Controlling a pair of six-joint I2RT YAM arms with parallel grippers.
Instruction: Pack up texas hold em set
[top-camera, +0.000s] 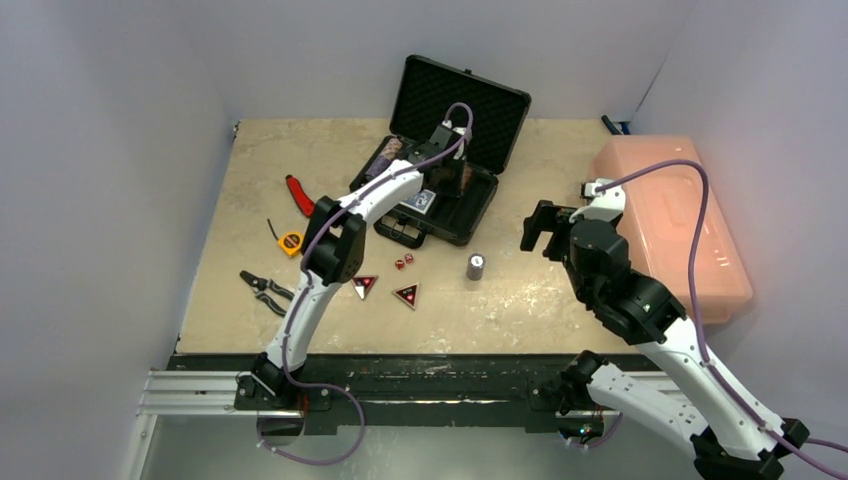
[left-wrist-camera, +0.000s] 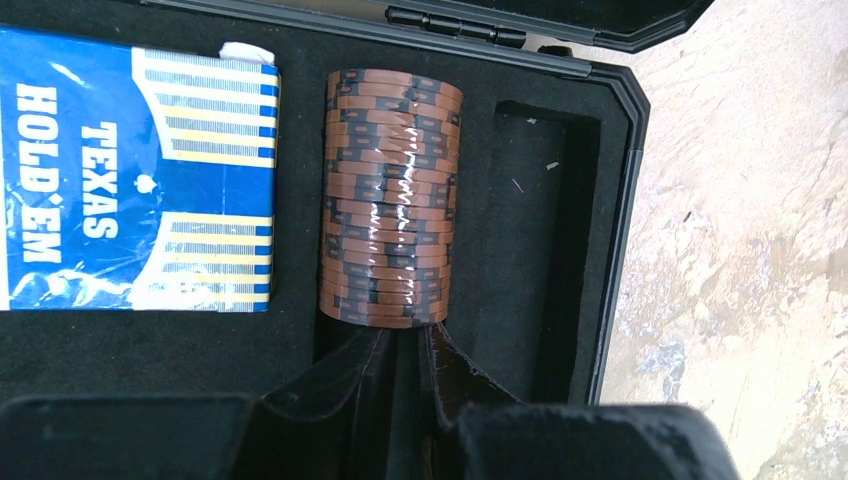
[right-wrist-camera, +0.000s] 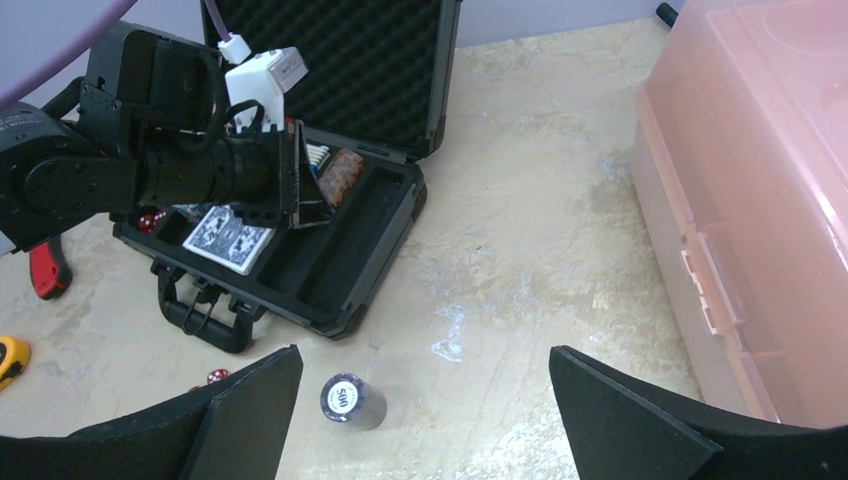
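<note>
The black briefcase (top-camera: 460, 95) lies open at the table's back, lid up. My left gripper (top-camera: 450, 165) is down inside it. In the left wrist view its jaws (left-wrist-camera: 408, 335) are nearly together, with the tips against the near end of a brown chip stack (left-wrist-camera: 390, 195) lying in a foam slot. A blue "Texas Hold'em" card deck (left-wrist-camera: 140, 180) lies beside the stack. My right gripper (right-wrist-camera: 425, 360) is open and empty above the table. A purple 500 chip stack (right-wrist-camera: 350, 400) stands below, near its left finger. Two red dice (top-camera: 403, 262) and two triangular buttons (top-camera: 406, 295) lie in front of the case.
A pink translucent bin (top-camera: 670, 220) fills the right side, close to my right arm. A red-handled tool (top-camera: 298, 195), a yellow tape measure (top-camera: 290, 241) and pliers (top-camera: 265, 290) lie left of the case. An empty slot (left-wrist-camera: 525, 240) runs beside the brown stack.
</note>
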